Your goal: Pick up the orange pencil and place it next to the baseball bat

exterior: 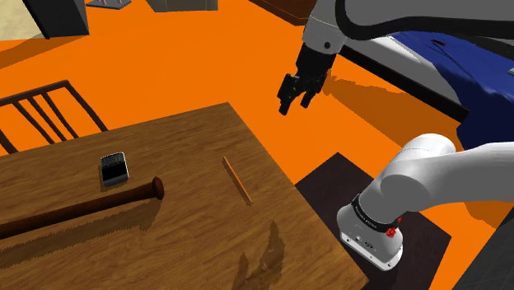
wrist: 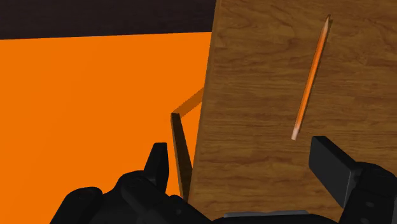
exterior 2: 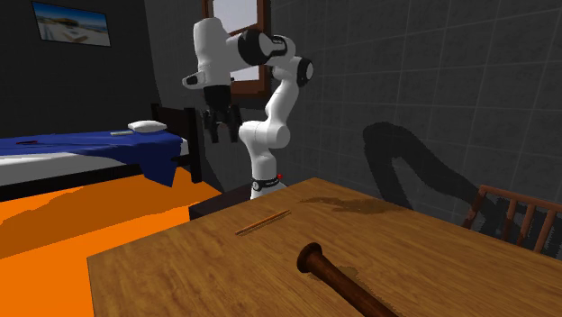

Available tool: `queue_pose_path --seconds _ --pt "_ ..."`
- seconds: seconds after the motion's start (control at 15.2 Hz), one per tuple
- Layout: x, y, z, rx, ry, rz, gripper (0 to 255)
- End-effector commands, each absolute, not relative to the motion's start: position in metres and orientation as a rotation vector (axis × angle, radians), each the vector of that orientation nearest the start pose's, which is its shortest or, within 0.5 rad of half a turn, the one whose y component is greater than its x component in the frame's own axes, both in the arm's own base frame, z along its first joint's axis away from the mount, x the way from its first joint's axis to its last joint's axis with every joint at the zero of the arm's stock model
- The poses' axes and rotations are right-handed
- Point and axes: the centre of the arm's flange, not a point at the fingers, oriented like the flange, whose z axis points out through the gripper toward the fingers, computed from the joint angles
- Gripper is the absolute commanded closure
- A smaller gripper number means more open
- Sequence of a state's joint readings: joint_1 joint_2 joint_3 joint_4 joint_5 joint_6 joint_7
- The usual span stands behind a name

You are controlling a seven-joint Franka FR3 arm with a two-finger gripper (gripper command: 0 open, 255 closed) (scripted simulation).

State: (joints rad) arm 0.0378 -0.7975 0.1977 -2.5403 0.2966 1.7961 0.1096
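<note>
— Where is the orange pencil [exterior: 236, 180] being found?

— It is lying flat on the wooden table [exterior: 189, 255], near the edge facing the stand. It is being kept well apart from the baseball bat [exterior: 82, 208], one end of which is pointing toward it. A small dark device [exterior: 114, 168] is lying just beyond the bat.

— What is being risked from here?

— The pencil is thin and low, so a miss is being risked. If the descent is stopped too high, the fingers are likely to be closed on air. If it is not centred, the pencil may be nudged and rolled toward the table's edge. The fingers also need to be set across the shaft, not along it.

— And how is the arm being held?

— It is being folded up from the stand and over. The gripper [exterior: 295, 97] is being hung high near the table's edge, pointing downward. Its fingers are being held apart, with nothing clasped between them.
</note>
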Motion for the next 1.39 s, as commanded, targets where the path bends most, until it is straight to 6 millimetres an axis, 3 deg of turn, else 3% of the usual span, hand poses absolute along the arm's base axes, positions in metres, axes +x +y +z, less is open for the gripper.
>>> queue_pose_path --seconds 0.0,0.92,1.32 --pt "0.310 0.124 0.503 -2.976 0.020 -0.042 0" --pt "0.338 0.251 0.380 -2.904 0.239 -0.056 0" --pt "0.340 0.259 0.352 -2.902 0.242 -0.056 0"
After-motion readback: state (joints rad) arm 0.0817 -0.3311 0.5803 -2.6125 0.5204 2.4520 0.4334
